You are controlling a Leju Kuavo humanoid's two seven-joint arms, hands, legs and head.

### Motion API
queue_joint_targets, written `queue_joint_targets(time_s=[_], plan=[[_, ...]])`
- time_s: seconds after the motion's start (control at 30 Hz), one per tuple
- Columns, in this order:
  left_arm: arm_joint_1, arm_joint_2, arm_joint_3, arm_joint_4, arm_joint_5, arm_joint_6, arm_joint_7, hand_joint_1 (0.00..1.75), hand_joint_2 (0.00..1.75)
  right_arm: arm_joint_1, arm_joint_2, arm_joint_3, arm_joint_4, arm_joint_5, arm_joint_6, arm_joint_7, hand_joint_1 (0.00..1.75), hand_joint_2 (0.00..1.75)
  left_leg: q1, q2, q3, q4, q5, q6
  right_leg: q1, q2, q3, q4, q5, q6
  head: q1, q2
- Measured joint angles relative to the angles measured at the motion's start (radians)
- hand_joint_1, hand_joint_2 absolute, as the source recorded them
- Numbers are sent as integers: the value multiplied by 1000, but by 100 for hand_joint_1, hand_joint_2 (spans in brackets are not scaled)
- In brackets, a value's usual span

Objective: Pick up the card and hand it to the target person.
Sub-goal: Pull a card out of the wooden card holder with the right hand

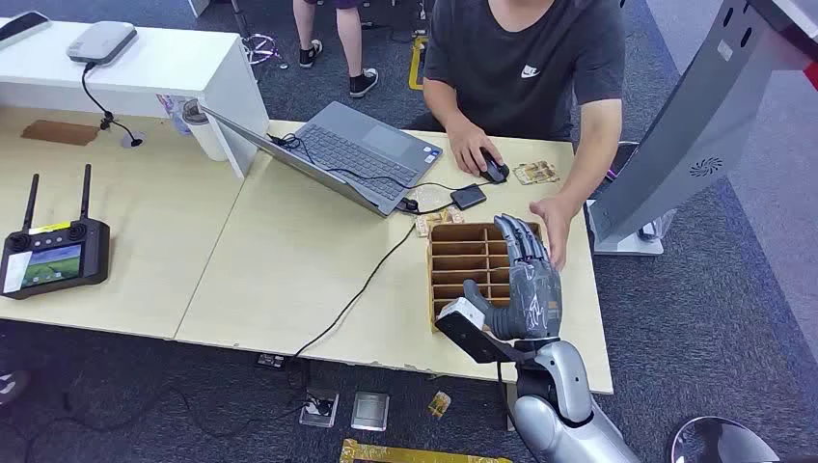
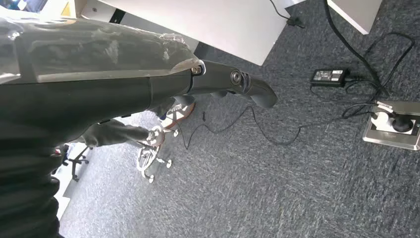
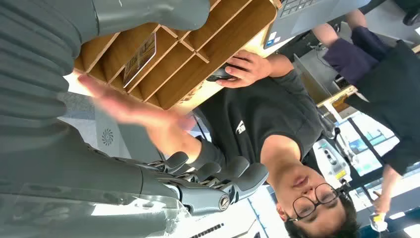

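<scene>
Hovering over the wooden organizer (image 1: 470,260), the right hand (image 1: 521,285) has its fingers spread and holds nothing. The card (image 3: 140,57) stands in one of the organizer's slots, just beside the thumb (image 3: 148,12), not touching. A person's open hand (image 1: 552,220) is at the organizer's right edge, near the fingers.

Before me a pale wooden table (image 1: 289,260), a white desk (image 1: 174,58) at its far left corner, dark blue-grey carpet (image 1: 714,280) under me, a floor socket box (image 1: 370,410) with cables beneath the table edge
</scene>
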Motion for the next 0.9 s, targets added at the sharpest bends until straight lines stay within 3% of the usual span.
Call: queue_joint_targets(time_s=[0.2, 0.4, 0.9], plan=[[-1, 0, 0, 0, 0, 2, 0, 0, 175, -23, 6, 5, 45, -22, -3, -31, 42, 175, 0, 0, 0, 0, 0, 0, 0, 0, 0, 0, 0, 0, 0, 0], [-1, -2, 0, 0, 3, 11, 0, 0, 175, -83, 39, 17, 188, -86, -33, -102, 39, 175, 0, 0, 0, 0, 0, 0, 0, 0, 0, 0, 0, 0, 0, 0], [-3, -2, 0, 0, 5, 10, 0, 0, 175, -127, 77, 34, 363, -105, -55, -128, 48, 175, 0, 0, 0, 0, 0, 0, 0, 0, 0, 0, 0, 0, 0, 0]])
